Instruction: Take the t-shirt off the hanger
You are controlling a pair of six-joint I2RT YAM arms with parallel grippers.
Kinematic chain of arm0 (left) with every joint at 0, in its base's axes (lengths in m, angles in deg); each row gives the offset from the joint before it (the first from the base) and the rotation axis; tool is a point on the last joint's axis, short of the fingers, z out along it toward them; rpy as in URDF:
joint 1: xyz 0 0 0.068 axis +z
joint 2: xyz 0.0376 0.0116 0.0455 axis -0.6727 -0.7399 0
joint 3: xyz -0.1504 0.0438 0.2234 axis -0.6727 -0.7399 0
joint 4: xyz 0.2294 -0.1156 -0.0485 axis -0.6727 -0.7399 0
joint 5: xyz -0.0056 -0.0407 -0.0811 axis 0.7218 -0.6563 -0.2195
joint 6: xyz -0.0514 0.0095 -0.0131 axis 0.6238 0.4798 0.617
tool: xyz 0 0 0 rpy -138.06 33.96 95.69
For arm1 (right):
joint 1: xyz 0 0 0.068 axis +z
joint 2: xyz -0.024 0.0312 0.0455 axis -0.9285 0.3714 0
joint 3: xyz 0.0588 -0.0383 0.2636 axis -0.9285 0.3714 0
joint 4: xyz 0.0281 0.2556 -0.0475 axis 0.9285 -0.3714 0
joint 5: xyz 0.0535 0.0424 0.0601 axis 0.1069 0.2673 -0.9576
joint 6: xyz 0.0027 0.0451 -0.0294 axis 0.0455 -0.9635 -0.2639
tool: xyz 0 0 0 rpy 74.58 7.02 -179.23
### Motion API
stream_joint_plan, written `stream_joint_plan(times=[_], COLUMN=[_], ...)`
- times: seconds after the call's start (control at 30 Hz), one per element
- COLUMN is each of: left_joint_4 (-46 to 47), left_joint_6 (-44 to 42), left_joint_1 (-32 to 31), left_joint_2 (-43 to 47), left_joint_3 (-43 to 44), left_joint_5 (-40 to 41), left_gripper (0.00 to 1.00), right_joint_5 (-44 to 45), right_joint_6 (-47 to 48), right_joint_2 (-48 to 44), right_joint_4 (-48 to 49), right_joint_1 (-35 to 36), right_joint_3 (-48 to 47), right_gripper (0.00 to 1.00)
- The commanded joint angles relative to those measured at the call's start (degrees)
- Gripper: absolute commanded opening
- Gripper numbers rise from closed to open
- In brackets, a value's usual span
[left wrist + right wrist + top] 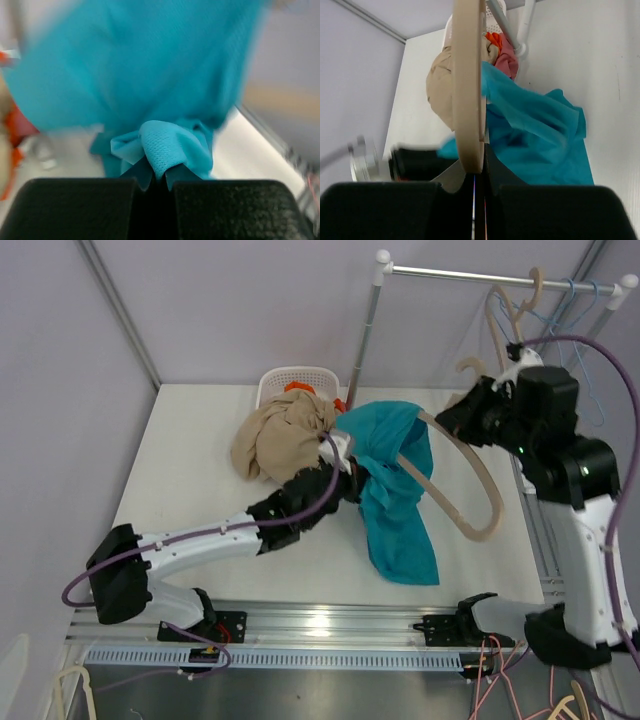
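Observation:
A teal t-shirt [395, 490] hangs half off a beige wooden hanger [478, 485] held above the table. My left gripper [345, 480] is shut on a fold of the t-shirt [167, 145] at its left side. My right gripper [455, 420] is shut on the hanger [468, 90] near its top, the hanger's far arm still inside the cloth [535, 135]. The shirt's lower part trails down onto the table.
A heap of beige clothes [285, 435] lies against a white laundry basket [295, 380] at the back. A garment rack [500, 278] with spare hangers [515, 305] stands back right. Its upright pole [365, 340] is just behind the shirt.

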Motion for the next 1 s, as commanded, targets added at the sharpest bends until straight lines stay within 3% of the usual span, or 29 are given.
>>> stream_joint_plan(times=[0.0, 0.27, 0.4, 0.47, 0.5, 0.6, 0.73, 0.83, 0.97], left_joint_4=[-9.37, -17.72, -14.65, -17.44, -20.24, -29.49, -29.41, -31.96, -31.88], left_joint_6=[10.25, 12.28, 9.99, 9.55, 8.94, 5.86, 1.82, 1.02, -1.61], left_joint_1=[8.45, 21.57, 21.67, 21.67, 21.67, 21.67, 22.64, 25.44, 29.92], left_joint_2=[1.17, -3.31, -1.03, -1.11, -2.15, -6.2, -8.4, -12.26, -16.31], left_joint_3=[5.72, 16.25, 20.56, 23.99, 33.06, 47.14, 57.02, 70.79, 79.61], left_joint_5=[-0.39, -8.38, -15.66, -17.88, -18.07, -18.42, -16.67, -15.09, -14.82], left_gripper=[0.01, 0.01, 0.01, 0.01, 0.01, 0.01, 0.01, 0.01, 0.01], right_joint_5=[-2.77, -1.72, 3.7, 8.11, 9.17, 11.55, 10.67, 11.11, 14.88], right_joint_6=[-1.19, -3.75, -2.34, -0.77, 0.2, 2.13, 4.6, 6.54, 9.08], right_joint_2=[-9.02, -22.14, -25.83, -26.37, -26.37, -24.97, -19.53, -15.65, -12.93], right_joint_4=[2.24, -5.49, -4.54, -2.26, -1.12, 8.26, 15.58, 20.07, 25.95], right_joint_1=[0.39, 3.91, 3.82, 3.73, 3.91, 3.82, 3.82, 3.82, 3.56], right_joint_3=[7.33, 15.01, 15.27, 15.27, 15.62, 18.26, 19.06, 18.79, 18.61], right_gripper=[0.0, 0.0, 0.0, 0.0, 0.0, 0.0, 0.0, 0.0, 0.0])
